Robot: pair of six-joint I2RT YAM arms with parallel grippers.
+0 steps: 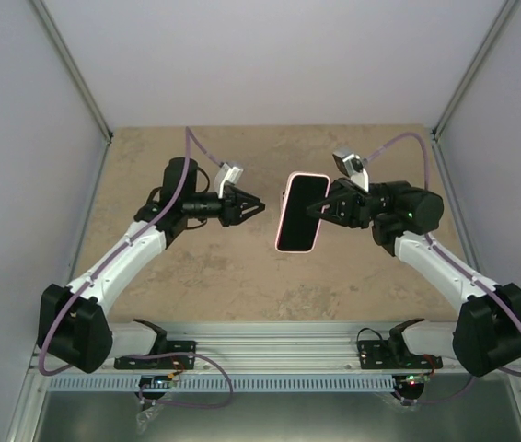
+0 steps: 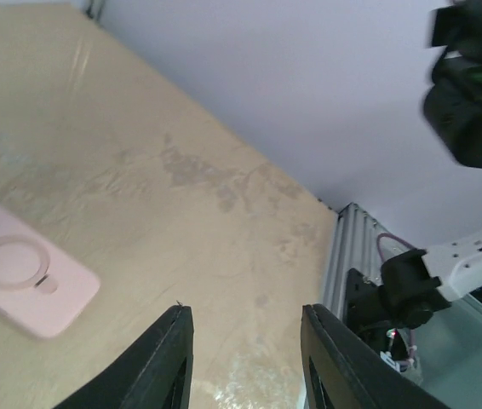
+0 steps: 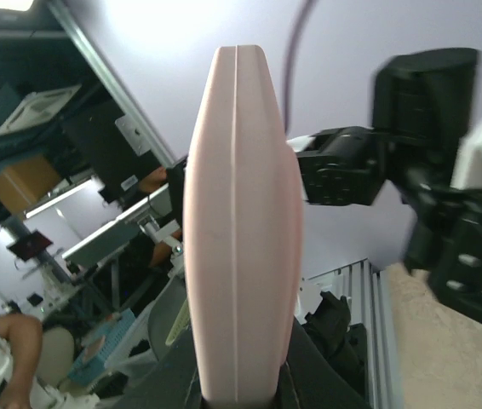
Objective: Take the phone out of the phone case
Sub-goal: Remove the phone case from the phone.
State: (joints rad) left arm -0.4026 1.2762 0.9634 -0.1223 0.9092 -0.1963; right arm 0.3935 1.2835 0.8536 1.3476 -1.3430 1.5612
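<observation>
The phone (image 1: pixel 305 207), black screen in a pink case (image 1: pixel 283 226), is held off the table. My right gripper (image 1: pixel 327 209) is shut on its right edge. In the right wrist view the pink case (image 3: pixel 241 221) stands edge-on, gripped at its lower end between my fingers (image 3: pixel 309 375). My left gripper (image 1: pixel 257 207) is open and empty, pointing right, a short way left of the phone. In the left wrist view both fingers (image 2: pixel 169 358) are spread over bare table. A pink case back with a round ring (image 2: pixel 28 277) shows there at lower left; I cannot tell its relation to the held phone.
The tan tabletop (image 1: pixel 242 276) is enclosed by pale walls at the back and sides. A metal rail (image 1: pixel 270 354) with cable mounts runs along the near edge, also seen in the left wrist view (image 2: pixel 352 256).
</observation>
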